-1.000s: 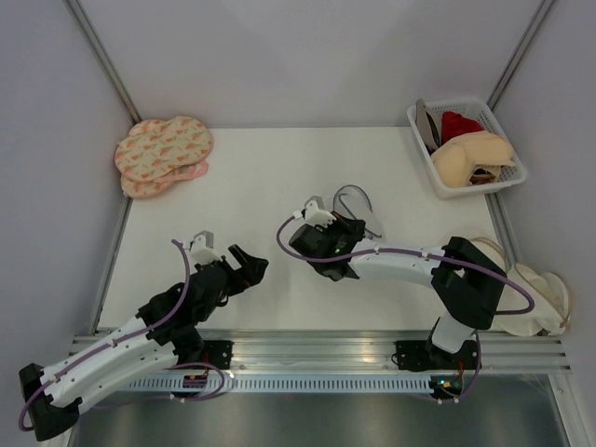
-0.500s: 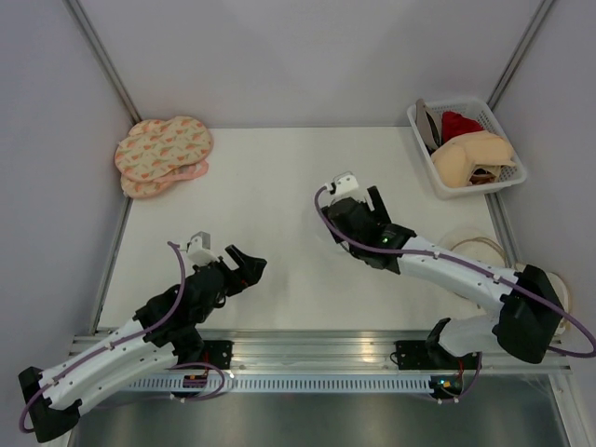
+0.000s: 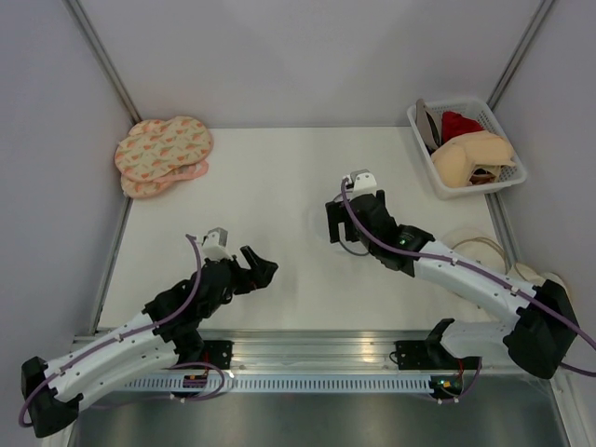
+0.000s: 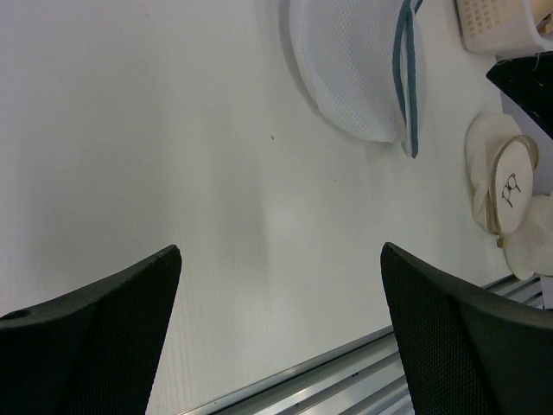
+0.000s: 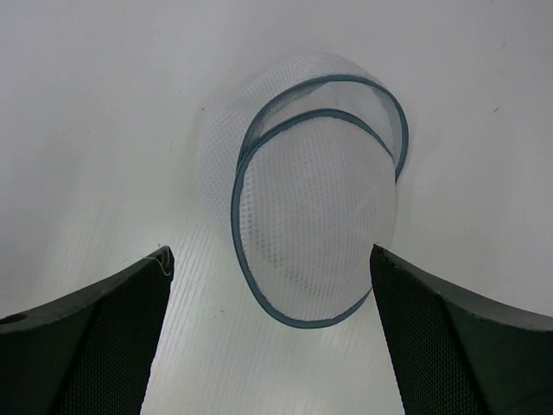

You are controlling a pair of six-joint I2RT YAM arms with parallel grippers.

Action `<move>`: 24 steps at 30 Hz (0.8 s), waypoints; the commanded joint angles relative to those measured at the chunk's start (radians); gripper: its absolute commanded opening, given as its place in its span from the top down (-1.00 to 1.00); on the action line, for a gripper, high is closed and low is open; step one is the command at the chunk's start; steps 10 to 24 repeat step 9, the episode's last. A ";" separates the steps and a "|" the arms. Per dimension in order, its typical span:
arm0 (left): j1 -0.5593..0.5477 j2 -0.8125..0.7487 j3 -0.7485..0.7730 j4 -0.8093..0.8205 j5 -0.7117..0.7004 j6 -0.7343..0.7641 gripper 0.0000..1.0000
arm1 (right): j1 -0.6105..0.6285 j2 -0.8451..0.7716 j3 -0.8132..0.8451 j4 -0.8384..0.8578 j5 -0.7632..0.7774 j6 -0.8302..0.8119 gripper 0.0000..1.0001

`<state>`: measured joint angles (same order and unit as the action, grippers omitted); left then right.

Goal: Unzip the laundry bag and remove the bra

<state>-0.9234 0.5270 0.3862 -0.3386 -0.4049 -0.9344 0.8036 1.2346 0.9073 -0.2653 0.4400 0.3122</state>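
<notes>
The laundry bag [image 5: 315, 216], white mesh with a dark grey rim, lies on the table. Its two rim loops stand parted and only mesh shows inside. My right gripper [image 5: 270, 252] hangs open directly above it, fingers either side and not touching; in the top view this gripper [image 3: 352, 223] covers the bag. The bag [image 4: 354, 69] also lies far ahead in the left wrist view. My left gripper [image 3: 259, 268] is open over bare table, with nothing between its fingers [image 4: 104, 320]. The peach-beige bra [image 3: 473, 156] rests in the white basket [image 3: 447, 103] at the back right.
Pink patterned pouches [image 3: 163, 151] are stacked at the back left corner. Cream round pouches [image 3: 521, 289] lie by the right edge, with the cream pouches [image 4: 505, 181] also in the left wrist view. A red garment [image 3: 458, 123] sits in the basket. A metal rail [image 3: 307, 340] runs along the near edge.
My right gripper has opened, let go of the bag and risen a little to hang over it. My left gripper has shifted slightly right.
</notes>
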 commanded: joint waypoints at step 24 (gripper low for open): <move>-0.002 0.044 -0.017 0.176 0.092 0.123 -0.99 | -0.015 -0.027 -0.036 0.121 -0.216 0.076 -0.96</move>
